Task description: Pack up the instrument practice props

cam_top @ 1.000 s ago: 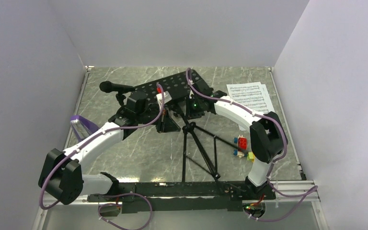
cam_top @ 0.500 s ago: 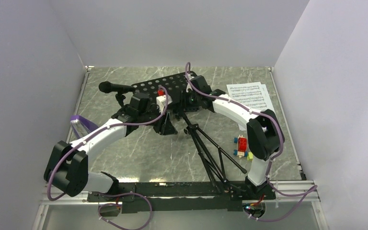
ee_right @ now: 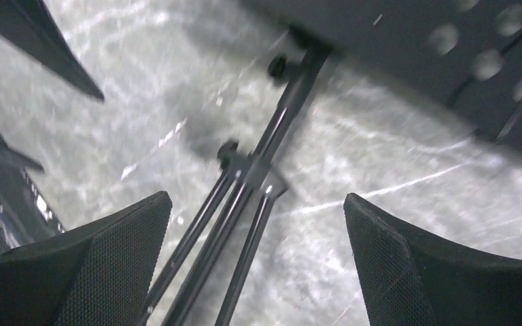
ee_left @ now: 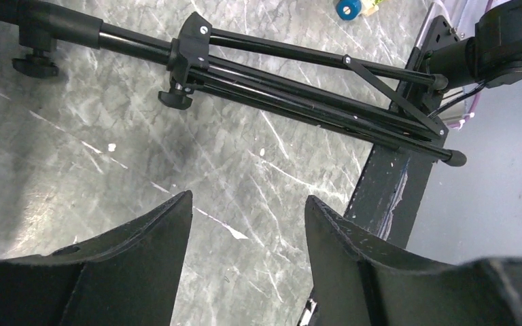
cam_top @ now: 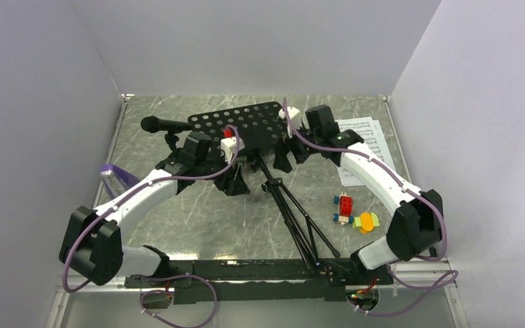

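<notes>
top: high, rear, looking down | wrists: close, facing table [cam_top: 205, 212] | shared: music stand [ee_left: 299, 102] legs

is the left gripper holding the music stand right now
No, the jaws of the left gripper stand open over the table, and the music stand lies beyond them, apart.

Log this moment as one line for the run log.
music stand lying down, legs drawn together | left gripper open, empty | right gripper open over stand shaft | sheet music loose

Plain pale walls [cam_top: 260, 41] enclose a grey, white-veined marble table [cam_top: 198, 212] on three sides.
</notes>
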Action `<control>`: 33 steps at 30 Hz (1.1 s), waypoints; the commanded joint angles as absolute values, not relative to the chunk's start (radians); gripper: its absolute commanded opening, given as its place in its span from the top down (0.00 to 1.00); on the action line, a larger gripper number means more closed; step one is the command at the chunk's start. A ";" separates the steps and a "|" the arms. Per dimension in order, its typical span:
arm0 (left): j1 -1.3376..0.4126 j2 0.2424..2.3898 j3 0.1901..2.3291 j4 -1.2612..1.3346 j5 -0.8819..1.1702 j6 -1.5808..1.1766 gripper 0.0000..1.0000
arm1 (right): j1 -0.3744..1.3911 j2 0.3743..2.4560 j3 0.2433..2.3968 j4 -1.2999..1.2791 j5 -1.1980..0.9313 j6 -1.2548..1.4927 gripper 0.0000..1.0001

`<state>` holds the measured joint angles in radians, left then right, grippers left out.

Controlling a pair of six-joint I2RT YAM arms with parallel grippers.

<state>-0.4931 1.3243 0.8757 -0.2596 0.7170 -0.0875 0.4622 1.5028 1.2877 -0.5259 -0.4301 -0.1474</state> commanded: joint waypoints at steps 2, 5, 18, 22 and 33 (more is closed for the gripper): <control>-0.487 1.255 0.938 -0.404 0.671 0.065 0.34 | 0.509 1.475 1.128 -0.606 -0.437 -0.238 0.00; -0.473 1.214 0.955 -0.449 0.658 0.094 0.34 | 0.517 1.510 1.101 -0.599 -0.423 -0.207 0.00; -0.351 1.065 0.986 -0.529 0.566 0.156 0.33 | 0.620 1.715 1.104 -0.571 -0.474 -0.024 0.00; -0.307 1.043 0.985 -0.520 0.580 0.135 0.33 | 0.640 1.795 1.067 -0.544 -0.412 0.124 0.00; -0.248 1.032 0.962 -0.548 0.586 0.131 0.33 | 0.706 2.029 1.159 -0.490 -0.293 0.485 0.56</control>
<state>-0.2611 1.0554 0.9504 -0.5308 0.5774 0.1349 0.6521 1.8706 1.1675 -0.5285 -0.3557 0.3050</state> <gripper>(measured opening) 0.670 0.583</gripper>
